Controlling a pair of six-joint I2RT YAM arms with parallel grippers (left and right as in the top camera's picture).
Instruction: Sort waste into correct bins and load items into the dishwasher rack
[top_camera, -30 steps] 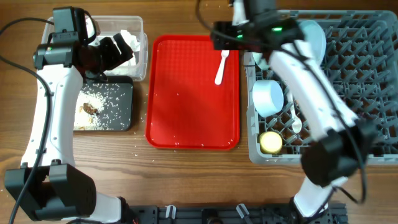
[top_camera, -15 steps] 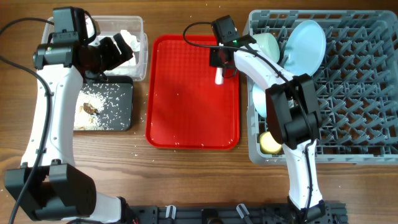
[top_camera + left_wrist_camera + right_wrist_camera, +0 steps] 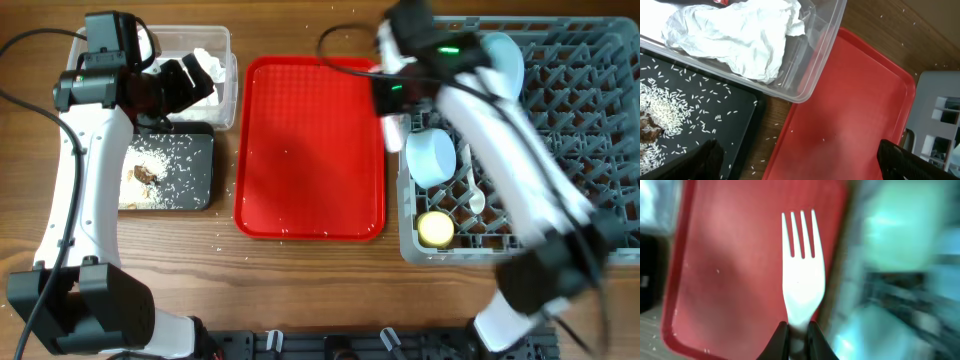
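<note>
My right gripper (image 3: pixel 798 330) is shut on the handle of the white plastic fork (image 3: pixel 800 275), which hangs over the right edge of the red tray (image 3: pixel 740 270) beside the blurred dishwasher rack (image 3: pixel 900 280). From overhead the right gripper (image 3: pixel 393 100) is a blur at the rack's left wall (image 3: pixel 405 200). My left gripper (image 3: pixel 800 155) stands open and holds nothing. It hovers by the clear tub (image 3: pixel 815 60), which holds the crumpled napkin (image 3: pixel 740 35). Rice scraps (image 3: pixel 660 105) lie in the black tray (image 3: pixel 735 115).
The rack (image 3: pixel 580 150) holds a light blue plate (image 3: pixel 505 60), a pale bowl (image 3: pixel 432 155) and a yellow cup (image 3: pixel 435 228). The red tray (image 3: pixel 310 150) lies between the bins and the rack. Stray rice grains dot the wood (image 3: pixel 222 240).
My right gripper closed on the fork lying on the red tray and carried it right, toward the rack's left edge. The left arm has not moved.
</note>
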